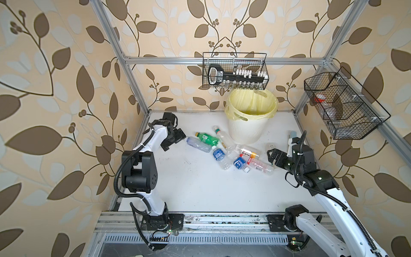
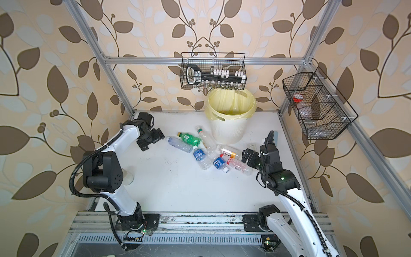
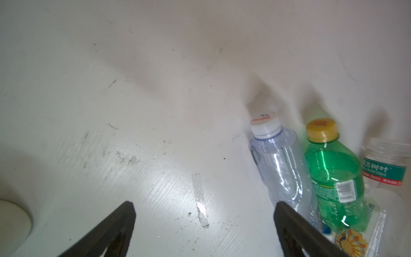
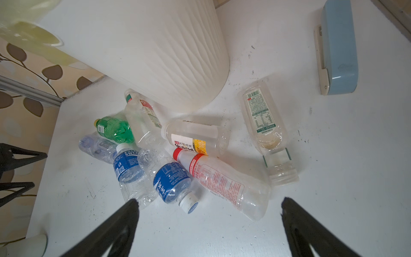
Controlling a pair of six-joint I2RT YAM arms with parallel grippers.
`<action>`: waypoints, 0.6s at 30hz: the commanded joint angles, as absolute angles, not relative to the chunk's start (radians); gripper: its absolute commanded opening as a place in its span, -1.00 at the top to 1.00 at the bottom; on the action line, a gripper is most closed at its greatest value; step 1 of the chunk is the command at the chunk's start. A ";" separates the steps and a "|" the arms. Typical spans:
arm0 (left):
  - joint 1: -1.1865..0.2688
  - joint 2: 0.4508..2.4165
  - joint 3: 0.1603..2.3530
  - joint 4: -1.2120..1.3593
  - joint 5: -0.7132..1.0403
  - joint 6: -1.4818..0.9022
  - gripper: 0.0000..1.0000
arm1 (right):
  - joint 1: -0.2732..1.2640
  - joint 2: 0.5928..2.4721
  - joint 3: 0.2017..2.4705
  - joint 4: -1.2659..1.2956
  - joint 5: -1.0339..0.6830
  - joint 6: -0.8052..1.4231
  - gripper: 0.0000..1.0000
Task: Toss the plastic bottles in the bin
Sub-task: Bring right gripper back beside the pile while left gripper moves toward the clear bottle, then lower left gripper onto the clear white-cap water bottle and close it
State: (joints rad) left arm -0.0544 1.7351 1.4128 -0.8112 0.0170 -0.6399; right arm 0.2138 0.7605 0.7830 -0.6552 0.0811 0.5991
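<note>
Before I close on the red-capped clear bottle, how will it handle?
Red-capped bottle looks empty, so it is probably light. Its clear wall looks thin, so it will likely squash under the jaws. Lying on its side against the blue-labelled bottle, it may roll or nudge that neighbour when pushed.

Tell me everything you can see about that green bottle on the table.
The green bottle is see-through green plastic with a yellow screw cap and a label bearing a barcode. It looks empty, its lower body dented. It lies on its side on the white table, pressed alongside a pale bluish bottle; a clear bottle with a green-and-red label lies at its other side.
</note>
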 commanded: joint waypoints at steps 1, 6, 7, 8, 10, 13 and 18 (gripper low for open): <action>-0.080 1.727 1.473 -0.843 0.007 -0.704 -0.98 | 0.215 0.765 0.770 -0.648 0.069 0.616 -1.00; -0.149 1.740 1.494 -0.831 -0.028 -0.728 -0.98 | 0.222 0.770 0.768 -0.645 0.099 0.633 -1.00; -0.153 1.748 1.490 -0.820 -0.015 -0.739 -0.98 | 0.223 0.768 0.764 -0.637 0.104 0.640 -1.00; -0.155 1.758 1.492 -0.818 -0.008 -0.752 -0.98 | 0.224 0.768 0.762 -0.630 0.103 0.645 -1.00; -0.157 1.798 1.512 -0.827 0.010 -0.766 -0.98 | 0.233 0.770 0.761 -0.619 0.107 0.653 -1.00; -0.174 1.835 1.529 -0.830 -0.004 -0.765 -0.98 | 0.243 0.778 0.770 -0.628 0.129 0.649 -1.00; -0.227 1.866 1.527 -0.811 0.003 -0.757 -0.98 | 0.246 0.779 0.768 -0.633 0.153 0.651 -1.00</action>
State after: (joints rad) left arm -0.1928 1.8721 1.4967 -0.8070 0.0174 -0.7395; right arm 0.2413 0.7811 0.7753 -0.6331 0.1219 0.6399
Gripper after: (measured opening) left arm 0.990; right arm 0.999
